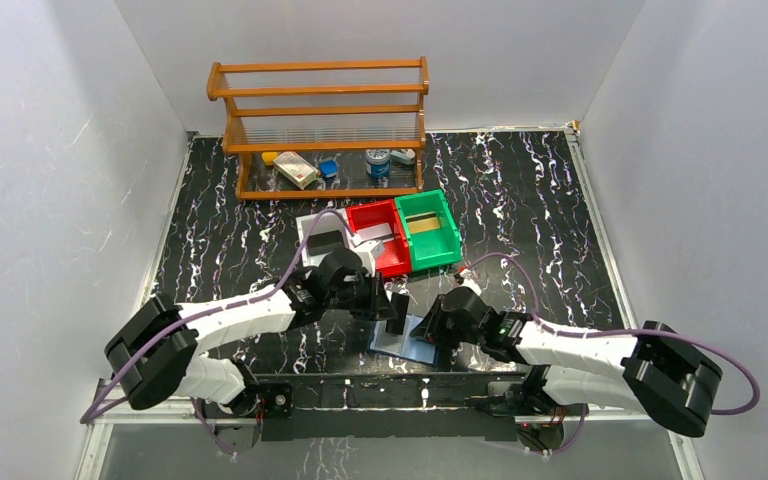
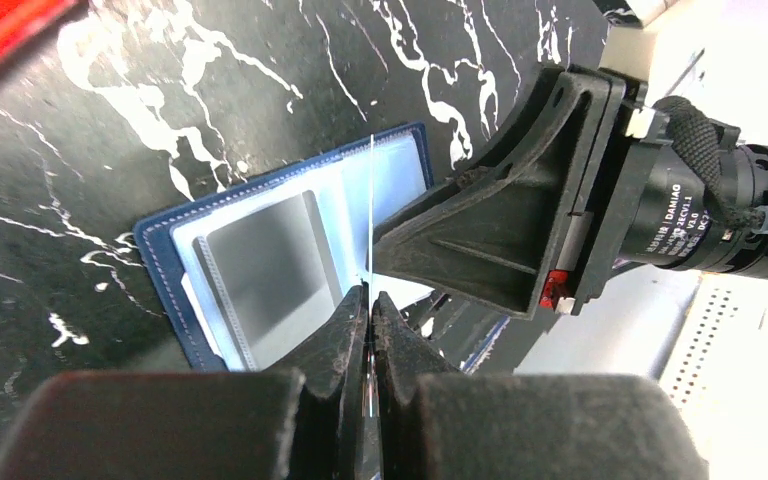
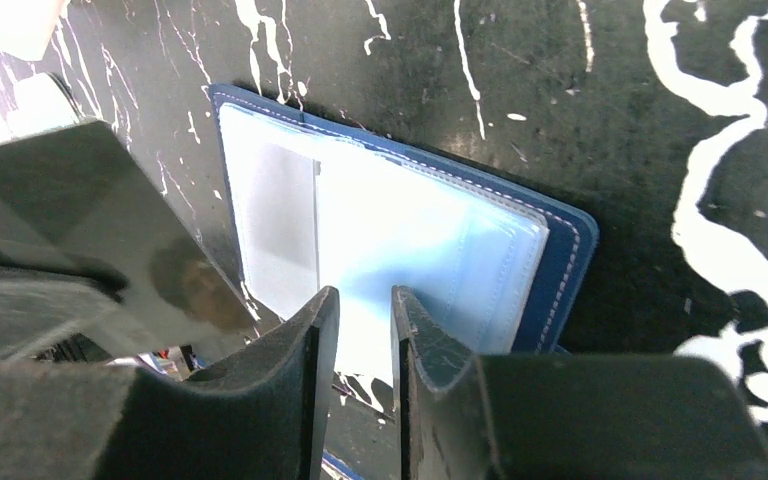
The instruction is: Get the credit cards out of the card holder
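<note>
The card holder [image 1: 407, 343] lies open on the black marbled table near the front edge, navy rim [image 2: 165, 270] around pale blue sleeves [image 3: 430, 250]. My left gripper [image 2: 370, 292] is shut on a thin credit card [image 2: 371, 210], seen edge-on and standing upright above the holder; in the right wrist view the same card [image 3: 90, 200] shows as a flat grey face. Another grey card [image 2: 260, 265] sits in a sleeve. My right gripper [image 3: 365, 295] is over the holder's right part, jaws narrowly open with nothing between them. The two grippers [image 1: 397, 308] [image 1: 436, 327] are close together.
A red bin [image 1: 380, 235] and a green bin [image 1: 428, 228] stand just behind the holder, with a white tray [image 1: 322, 242] holding a dark card to their left. A wooden rack [image 1: 320, 125] with small items under it is at the back. White walls enclose the table.
</note>
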